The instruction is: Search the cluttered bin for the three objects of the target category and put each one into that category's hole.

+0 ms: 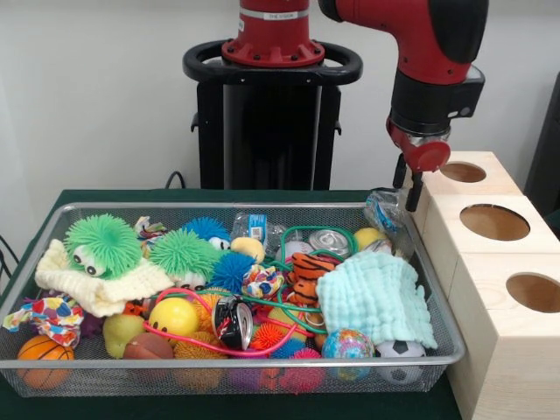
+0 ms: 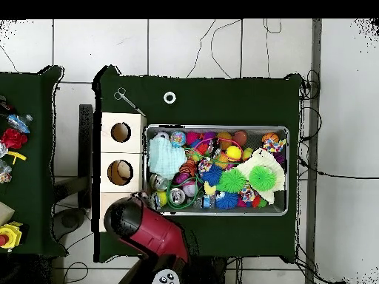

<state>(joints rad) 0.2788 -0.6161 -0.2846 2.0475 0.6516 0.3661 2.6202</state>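
Observation:
A wire mesh bin [image 1: 437,289] holds a jumble of toys. Among them are green spiky balls [image 1: 103,243], a yellow ball [image 1: 173,316], a small basketball [image 1: 42,354], a soccer ball [image 1: 401,350], cans [image 1: 329,241], a mint cloth [image 1: 376,296] and a tiger plush [image 1: 306,273]. My gripper [image 1: 409,199] hangs at the bin's far right corner, between the rim and the wooden box [image 1: 503,289]. A crinkly clear plastic bottle sits just beside it; I cannot tell whether they touch. In the overhead view the arm [image 2: 144,228] hides the gripper.
The wooden box has three round holes [image 1: 494,221] on top, in a row along the bin's right side. In the overhead view the box [image 2: 111,151] lies left of the bin [image 2: 218,128]. Scissors [image 2: 129,101] and a tape ring [image 2: 169,97] lie on the green cloth.

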